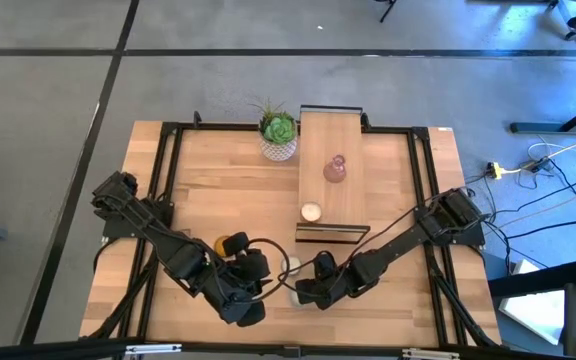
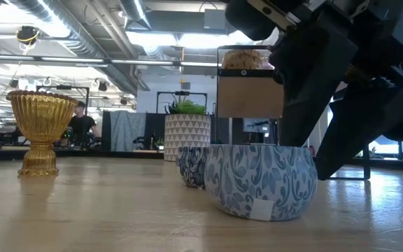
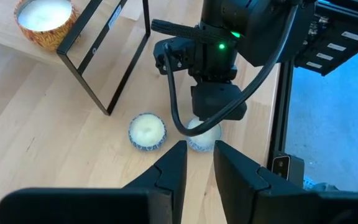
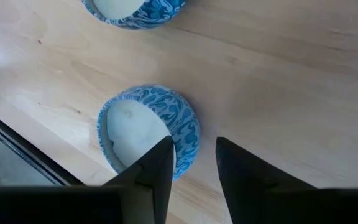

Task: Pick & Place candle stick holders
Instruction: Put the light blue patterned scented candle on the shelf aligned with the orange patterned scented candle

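Observation:
An amber goblet-shaped holder [image 1: 230,243] stands upright on its foot on the table beside my left arm; it also shows in the low view [image 2: 40,129]. A pale pink holder [image 1: 336,168] stands on the raised wooden shelf [image 1: 348,130]. The second pink holder is out of view. Two blue-patterned candle bowls [image 4: 148,127] [image 3: 146,131] sit near the table's near edge. My right gripper [image 4: 194,146] is open, pointing down, one finger over the nearer bowl's inside and one outside its wall. My left gripper [image 3: 201,149] is open a little and empty, just left of the bowls. My right gripper stands astride the bowl's wall [image 4: 188,134] from above, one finger [image 4: 163,158] over the wax and one outside. I cannot tell whether either finger touches the wall. The bowl sits flat on the table.
A green plant in a white patterned pot [image 1: 279,133] stands at the far side, left of the shelf. A small candle in an amber tin [image 1: 311,211] sits on the shelf's near end. The shelf's black frame [image 3: 104,68] stands close behind the bowls. The two arms are close together.

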